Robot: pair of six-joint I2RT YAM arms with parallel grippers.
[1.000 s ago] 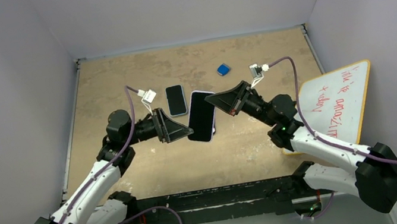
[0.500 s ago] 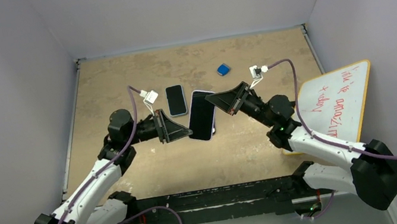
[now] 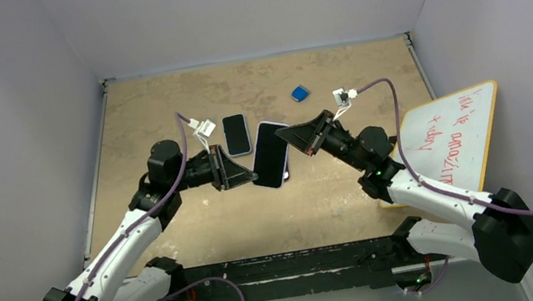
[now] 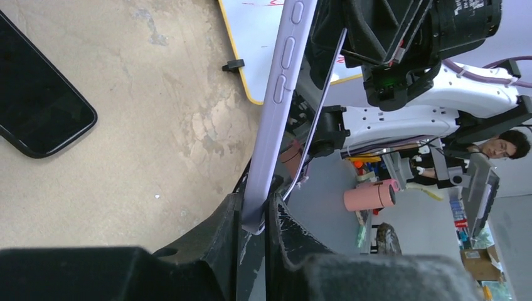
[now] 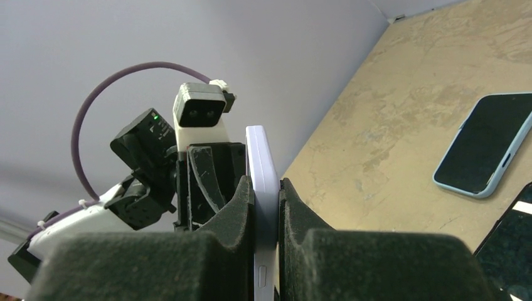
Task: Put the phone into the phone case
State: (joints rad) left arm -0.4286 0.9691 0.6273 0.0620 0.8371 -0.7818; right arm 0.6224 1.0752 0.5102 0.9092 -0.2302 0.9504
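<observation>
Clamping left gripper (image 3: 252, 178): jaws narrow, pinched on the near end of the phone case (image 4: 282, 94); its wrist view shows both fingers (image 4: 232, 219) pressed against the case's lavender side, below the button bumps.
Right gripper (image 3: 282, 133): jaws narrow, gripping the far end of the same case; its wrist view shows the pale slab edge-on between the two pads.
Phone case: lavender, lifted off the table (image 3: 160, 111), spanning the gap between the two grippers, tilted with its near end towards the left arm.
Phone (image 3: 270, 155): dark screen facing up in the top view, framed by the lavender rim; from these views I cannot tell whether it sits fully in the case.
Second phone (image 3: 236, 134): flat on the table, screen up, in a light blue case, just beyond the left gripper and beside the far end of the held one, not touching it.
Whiteboard (image 3: 450, 133): to the right, by the right arm, with red handwriting and a yellow rim.
Blue object (image 3: 299, 93): small, on the table farther back, well apart from both phones.
</observation>
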